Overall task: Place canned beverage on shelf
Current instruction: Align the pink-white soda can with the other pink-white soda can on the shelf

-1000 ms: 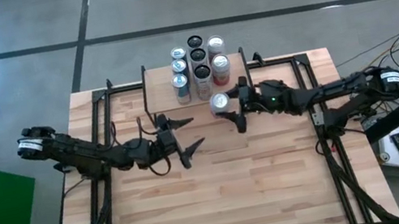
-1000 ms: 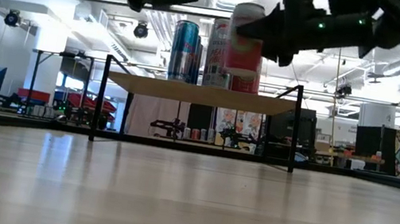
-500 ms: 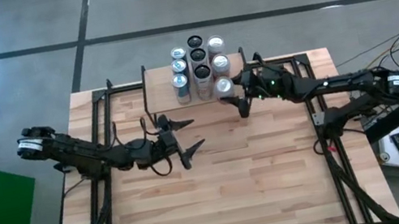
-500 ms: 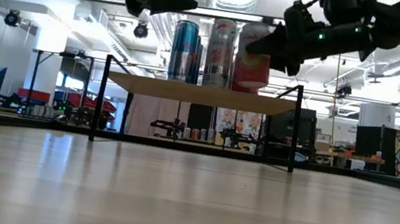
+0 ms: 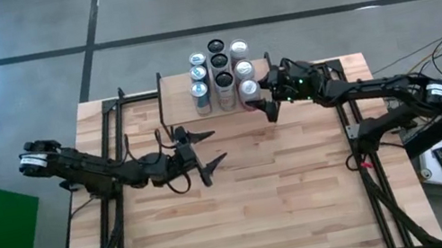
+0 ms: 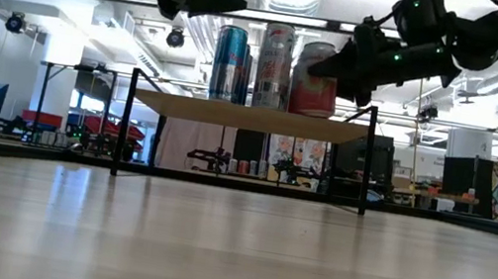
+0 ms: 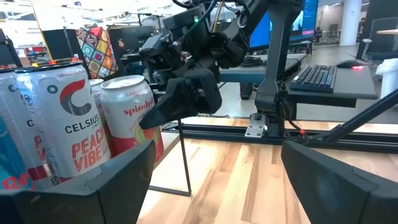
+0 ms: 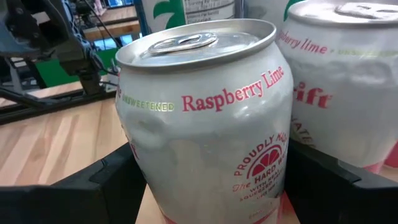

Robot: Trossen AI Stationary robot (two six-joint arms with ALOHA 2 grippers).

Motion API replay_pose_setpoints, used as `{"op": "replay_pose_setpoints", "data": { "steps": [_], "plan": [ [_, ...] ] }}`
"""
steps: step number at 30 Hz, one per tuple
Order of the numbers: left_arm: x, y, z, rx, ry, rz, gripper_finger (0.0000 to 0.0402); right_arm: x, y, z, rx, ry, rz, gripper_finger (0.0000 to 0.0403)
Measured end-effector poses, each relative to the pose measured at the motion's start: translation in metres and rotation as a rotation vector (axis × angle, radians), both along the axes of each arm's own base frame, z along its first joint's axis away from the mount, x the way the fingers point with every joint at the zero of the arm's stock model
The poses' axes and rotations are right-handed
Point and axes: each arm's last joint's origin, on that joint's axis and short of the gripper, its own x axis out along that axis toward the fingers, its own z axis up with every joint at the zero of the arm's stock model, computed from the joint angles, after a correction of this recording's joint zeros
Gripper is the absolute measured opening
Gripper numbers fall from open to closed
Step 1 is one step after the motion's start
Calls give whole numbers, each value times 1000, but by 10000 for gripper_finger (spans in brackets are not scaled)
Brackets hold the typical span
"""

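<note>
The right gripper point(image 5: 260, 99) reaches in from the desk's right side to the shelf point(image 6: 248, 116) at the desk's point(image 5: 245, 211) far edge, its fingers closed around a raspberry lime can point(image 8: 205, 118). In the low view this can point(image 6: 319, 66) stands upright at the shelf's right end, its base at the level of the plank top; whether it fully rests there cannot be told. It sits just beside a Celsius can point(image 7: 59, 118) and in front of another can of the same pink-and-white brand point(image 8: 348, 74). More cans point(image 5: 210, 69) stand in rows on the shelf, among them a tall blue one point(image 6: 229, 62) toward the left.

The left gripper point(image 5: 207, 156) hangs above the desk near its middle, close in front of the shelf, with its fingers spread wide and holding nothing.
</note>
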Motion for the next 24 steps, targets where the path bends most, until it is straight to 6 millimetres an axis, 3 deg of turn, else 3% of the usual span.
{"op": "replay_pose_setpoints", "data": {
  "steps": [17, 24],
  "plan": [
    [0, 1, -1, 5, 9, 4, 334, -1, -18, -8, 29, -26, -4, 306],
    [0, 2, -1, 5, 9, 9, 334, 0, -18, -8, 40, -34, 0, 347]
  ]
}}
